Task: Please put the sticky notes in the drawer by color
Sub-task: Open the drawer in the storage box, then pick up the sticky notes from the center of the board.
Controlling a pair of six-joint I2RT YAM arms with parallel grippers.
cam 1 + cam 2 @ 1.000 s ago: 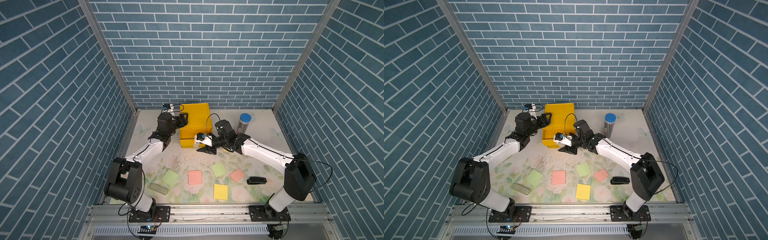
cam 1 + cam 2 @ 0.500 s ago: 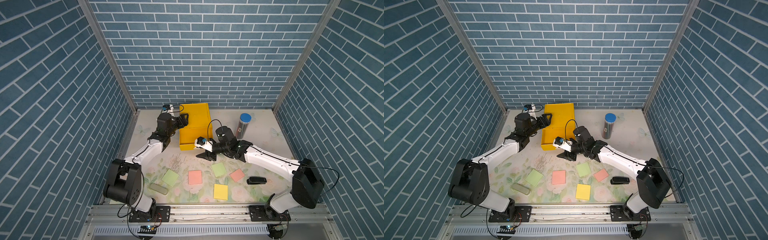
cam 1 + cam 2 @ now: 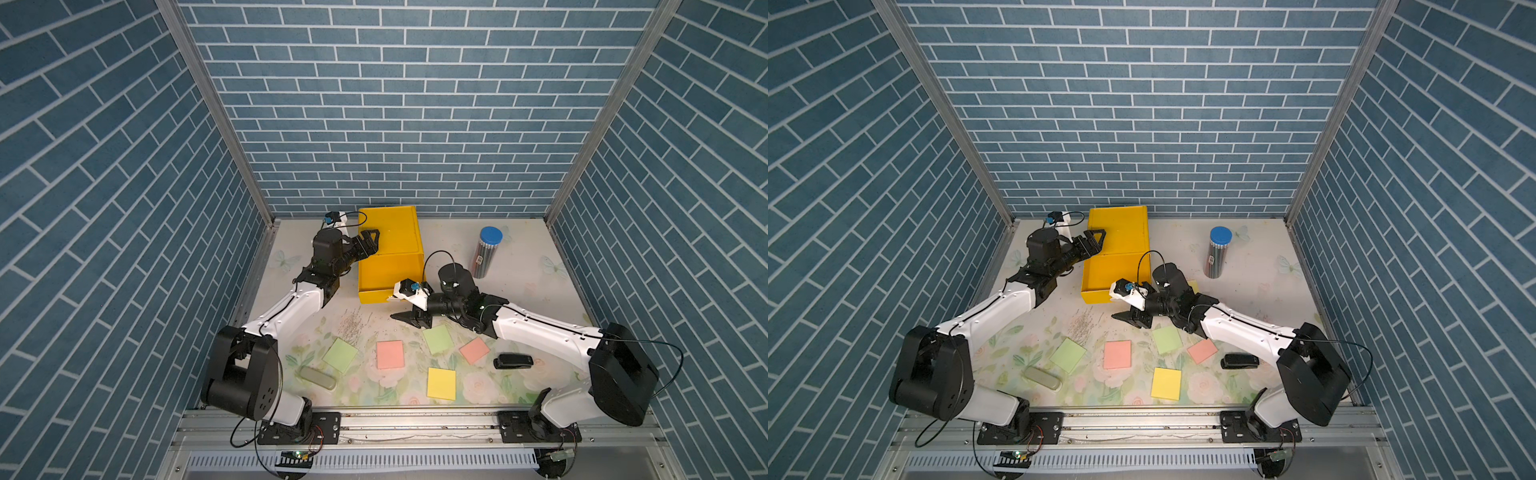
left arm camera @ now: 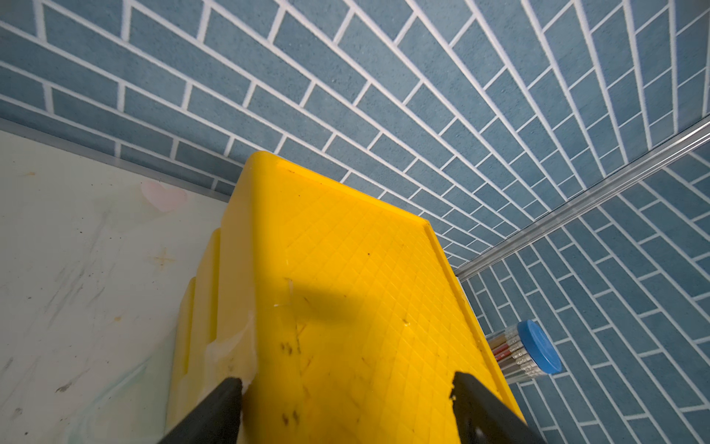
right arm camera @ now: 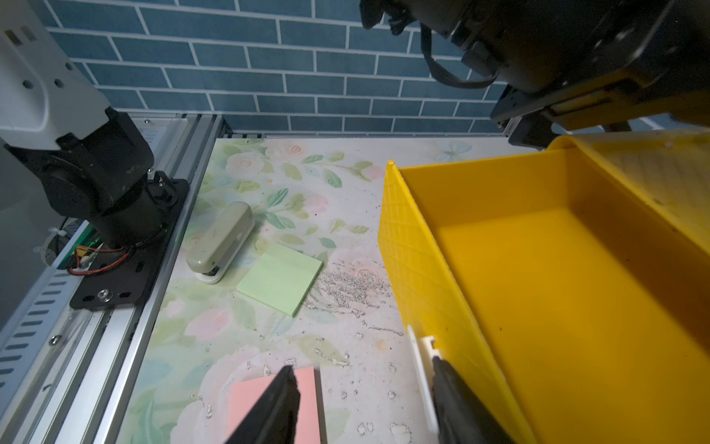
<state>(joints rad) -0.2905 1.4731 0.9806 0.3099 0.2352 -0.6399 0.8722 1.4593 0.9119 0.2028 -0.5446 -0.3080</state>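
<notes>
Five sticky notes [image 3: 1117, 354] lie flat on the desk [image 3: 519, 291], well in front of the yellow cabinet [image 3: 390, 232]: a green pad [image 3: 340, 354], a pink pad [image 3: 390, 354], a second green pad [image 3: 438, 338], a second pink pad [image 3: 474, 350] and a yellow pad [image 3: 441, 383] nearest the front rail. One drawer [image 3: 374, 297] is pulled out, its bare yellow floor showing. The left tool [image 4: 345, 380] is spread wide over the cabinet top; cannot tell if it touches. The right tool [image 5: 361, 371] is low at the drawer front, fingers apart, nothing between them, one finger just beside the white handle [image 5: 420, 346]. A grey-green stapler [image 3: 318, 377] sits just beside the green pad. The pencil tube [image 3: 486, 253] stands at the back.
</notes>
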